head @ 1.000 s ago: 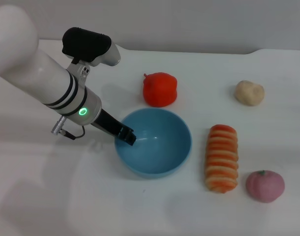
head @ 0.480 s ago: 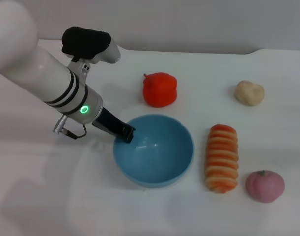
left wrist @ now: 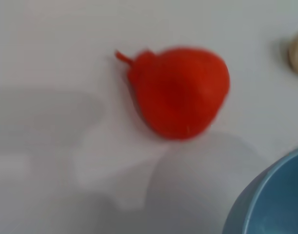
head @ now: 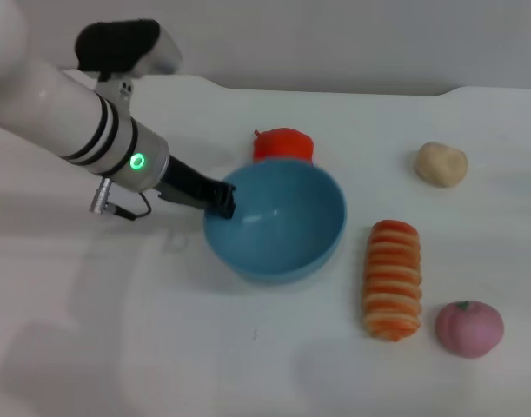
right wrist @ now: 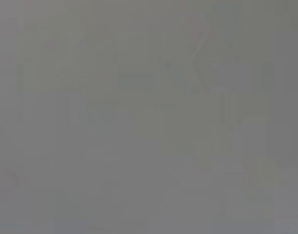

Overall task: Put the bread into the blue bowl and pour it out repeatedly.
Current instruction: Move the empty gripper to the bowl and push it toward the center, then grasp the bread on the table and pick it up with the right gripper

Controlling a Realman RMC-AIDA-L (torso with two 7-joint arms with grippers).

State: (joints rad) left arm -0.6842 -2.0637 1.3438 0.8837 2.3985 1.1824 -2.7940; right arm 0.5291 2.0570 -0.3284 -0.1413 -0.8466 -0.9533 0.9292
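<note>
We are seeing the blue bowl [head: 278, 221] hiding part of the red pepper [head: 283, 144], empty and tilted, our left end effector [head: 222, 200] pinching its rim, while the bread [head: 392, 278] is lying on the worktop [head: 248, 356] beside it

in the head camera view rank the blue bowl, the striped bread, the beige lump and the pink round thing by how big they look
1. Light-blue plastic bowl, lifted nearer the camera by the left gripper, so it looks bigger still.
2. Orange-and-cream striped long bread loaf.
3. Pink round fruit-like thing.
4. Small beige round lump, well away from the pink one.
</note>
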